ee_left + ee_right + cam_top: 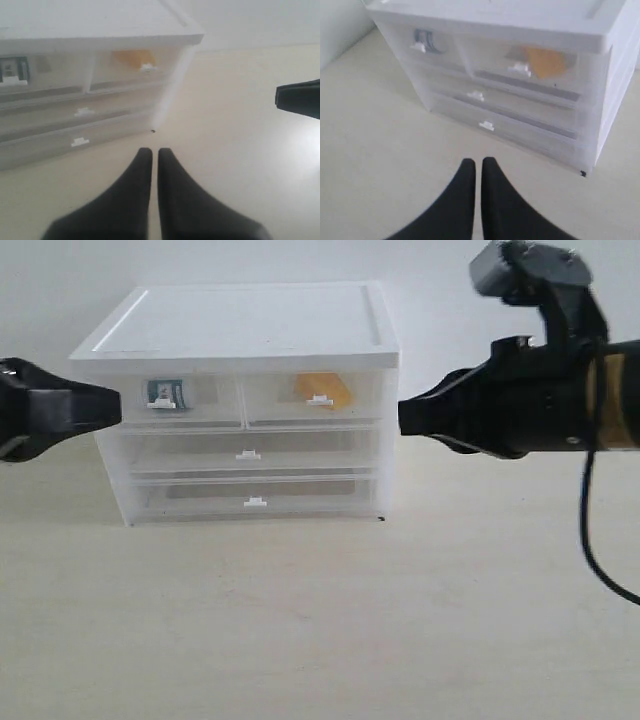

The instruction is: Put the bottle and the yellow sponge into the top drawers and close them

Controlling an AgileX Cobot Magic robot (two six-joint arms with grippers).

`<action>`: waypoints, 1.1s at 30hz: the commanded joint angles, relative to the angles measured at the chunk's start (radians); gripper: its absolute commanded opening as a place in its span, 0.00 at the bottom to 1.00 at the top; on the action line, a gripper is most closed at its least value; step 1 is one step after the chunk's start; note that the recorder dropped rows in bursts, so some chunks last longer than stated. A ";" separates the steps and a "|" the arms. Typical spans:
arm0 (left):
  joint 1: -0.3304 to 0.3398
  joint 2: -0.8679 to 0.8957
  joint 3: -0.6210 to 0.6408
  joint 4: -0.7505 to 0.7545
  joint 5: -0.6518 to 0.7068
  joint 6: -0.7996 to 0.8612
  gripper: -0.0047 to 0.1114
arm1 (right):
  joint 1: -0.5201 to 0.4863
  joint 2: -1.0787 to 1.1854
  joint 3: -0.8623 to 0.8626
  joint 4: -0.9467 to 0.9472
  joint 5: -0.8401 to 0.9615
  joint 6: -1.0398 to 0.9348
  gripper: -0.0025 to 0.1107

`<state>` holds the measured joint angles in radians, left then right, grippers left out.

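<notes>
The white-topped chest point(240, 325) stands at the back of the table with both top drawers pushed in flush. The bottle point(165, 392) with its teal label shows through the left top drawer point(215, 405). Inside the right top drawer point(270, 398) lies the yellow sponge point(322, 388). My left gripper point(115, 405) hangs shut and empty to the left of the chest. My right gripper point(403, 418) hangs shut and empty to its right. The wrist views show the bottle point(14, 68) point(425, 37), the sponge point(132, 56) point(545, 61) and the shut grippers point(151, 151) point(478, 161).
Two full-width drawers point(200, 452) point(200, 495) sit closed below the top pair. The beige table point(320, 620) stretches in front of the chest. A black cable point(590, 530) hangs from the right arm.
</notes>
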<state>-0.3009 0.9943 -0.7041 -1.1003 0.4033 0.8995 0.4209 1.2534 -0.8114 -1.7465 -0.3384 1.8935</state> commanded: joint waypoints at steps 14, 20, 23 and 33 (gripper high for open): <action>0.001 -0.707 0.361 -0.218 0.093 0.005 0.07 | -0.004 -0.685 0.306 0.002 -0.119 0.095 0.02; 0.001 -0.772 0.415 -0.218 0.203 0.005 0.07 | -0.004 -0.757 0.311 0.002 -0.227 0.093 0.02; 0.001 -0.777 0.422 -0.218 0.287 0.005 0.07 | -0.004 -0.767 0.311 0.002 -0.255 0.093 0.02; 0.001 -0.777 0.423 -0.218 0.303 0.005 0.07 | -0.004 -0.767 0.311 0.002 -0.256 0.095 0.02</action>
<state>-0.3009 0.2232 -0.2857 -1.3116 0.6983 0.9013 0.4209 0.4907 -0.5044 -1.7482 -0.5918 1.9904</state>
